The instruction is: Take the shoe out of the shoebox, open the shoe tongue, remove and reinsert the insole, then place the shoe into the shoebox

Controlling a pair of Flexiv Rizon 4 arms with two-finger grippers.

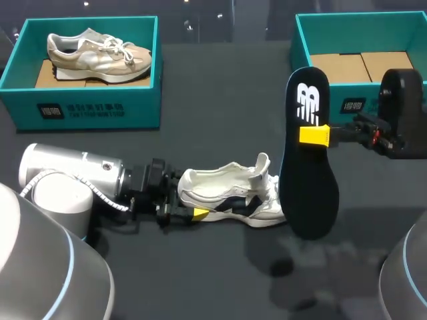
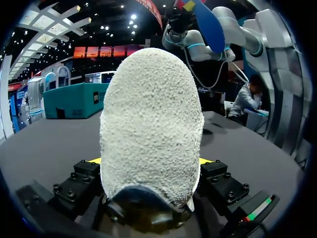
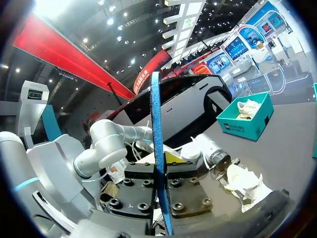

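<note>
The shoe (image 1: 233, 193) rests on the table (image 1: 220, 93) between the two boxes, its heel toward the left arm and its tongue standing up; the left gripper (image 1: 190, 210) pinches that heel from both sides, and in the left wrist view the pebbled heel fills the gap with a yellow tip showing at each flank. The insole (image 1: 308, 193) is out of the shoe, held upright in the air by the right gripper (image 1: 313, 135), whose jaws are pressed on its two faces just below the logo end; the broad forefoot end hangs down near the shoe's toe, and I cannot tell if they touch. The insole is likely light, thin and bendy; held that far up, its long free end would probably buckle if pushed straight in, so it wants feeding toe-first at a shallow slant, with a hold nearer the middle being steadier. The shoe looks light with a soft upper and a firmer sole; the heel is likely the stiffest place to grip, while the tongue and collar would fold. The right box (image 1: 360, 19) stands open, and the left box (image 1: 100, 103) holds another shoe (image 1: 100, 53).
</note>
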